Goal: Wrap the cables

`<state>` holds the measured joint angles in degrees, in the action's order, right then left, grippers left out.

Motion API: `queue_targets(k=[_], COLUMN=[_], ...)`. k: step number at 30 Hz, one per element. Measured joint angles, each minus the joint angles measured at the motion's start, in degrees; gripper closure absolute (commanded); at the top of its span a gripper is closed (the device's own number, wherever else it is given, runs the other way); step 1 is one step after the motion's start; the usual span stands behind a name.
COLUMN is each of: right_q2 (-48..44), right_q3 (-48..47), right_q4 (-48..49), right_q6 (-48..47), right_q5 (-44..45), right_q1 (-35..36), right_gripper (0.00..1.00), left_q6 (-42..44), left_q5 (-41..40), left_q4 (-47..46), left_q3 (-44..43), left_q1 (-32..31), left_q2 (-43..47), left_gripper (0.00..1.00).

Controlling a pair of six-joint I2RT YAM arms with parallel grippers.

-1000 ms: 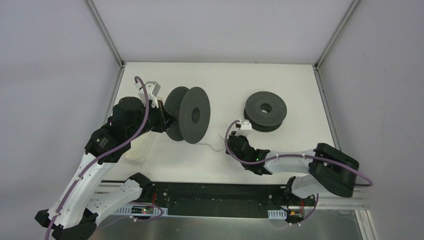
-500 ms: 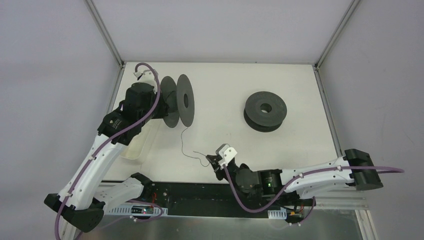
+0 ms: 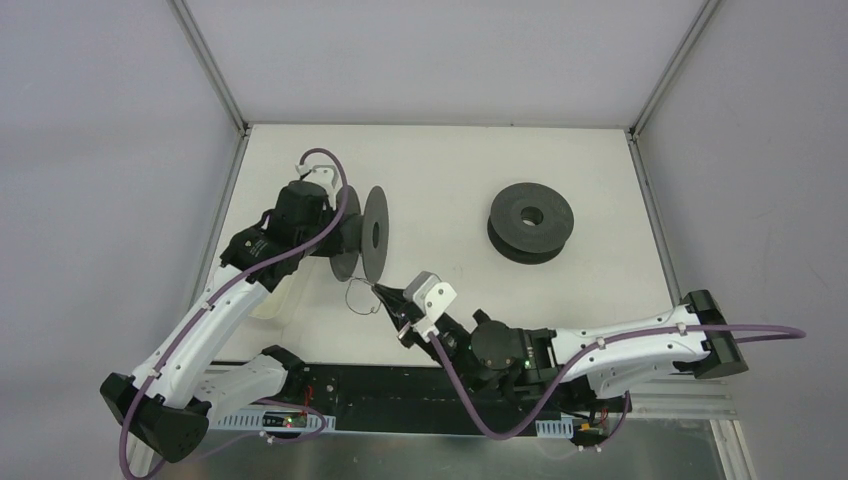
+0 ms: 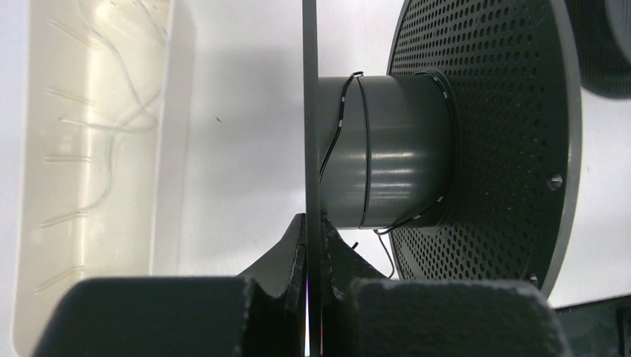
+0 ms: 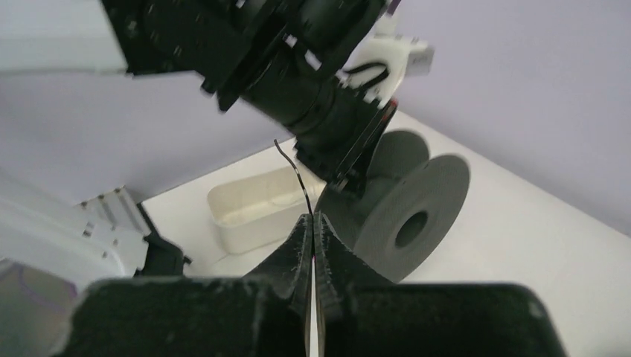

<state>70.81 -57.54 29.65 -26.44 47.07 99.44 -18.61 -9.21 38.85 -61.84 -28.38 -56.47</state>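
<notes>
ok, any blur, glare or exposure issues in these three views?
Top external: sharp, evenly lit, soft shadows by the flat spool. Left wrist: glare streak on the held spool, tray washed out, left pincer dark and soft. Right wrist: left arm blurred, right pincer underexposed, cable a readable silhouette.

Shows matt, dark perforated plastic on the spool (image 4: 484, 111), a smooth satin sheen on its hub (image 4: 394, 149), a slick dark cable (image 4: 338, 126), a glossy translucent plastic tray (image 4: 165, 149).
</notes>
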Motion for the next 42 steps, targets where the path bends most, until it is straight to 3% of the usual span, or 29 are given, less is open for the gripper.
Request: queue_targets(k=[7, 18, 25, 33, 42], right_q2=[1.07, 1.73, 1.84, -4.0, -11.96], right_q3=[-5.97, -7.82, -7.58, 4.87, 22.05], right_q4=[-0.55, -5.92, -11.02, -11.47, -9.57], right_q6=[0.39, 13.55, 22.34, 29.38, 35.63], right_q5=[-3.13, -9.62, -13.57, -16.74, -16.94], right_q1=[-11.67, -32.96, -43.98, -53.02, -58.38], right_gripper=[1.0, 1.0, 1.0, 1.0, 1.0], left_q6=[2.89, 11.98, 15.58, 15.65, 7.5], left_q5=[6.16, 22.86, 28.94, 33.88, 39.71], left_q4=[0.04, -0.13, 0.09, -0.39, -4.87], left_q3=[4.61, 7.04, 8.44, 8.39, 2.69], left_q1=[-0.04, -0.04, -0.07, 0.0, 1.51], left_q2=[2.62, 6.82, 7.87, 9.03, 9.79], left_gripper=[1.0, 1.0, 1.0, 1.0, 1.0])
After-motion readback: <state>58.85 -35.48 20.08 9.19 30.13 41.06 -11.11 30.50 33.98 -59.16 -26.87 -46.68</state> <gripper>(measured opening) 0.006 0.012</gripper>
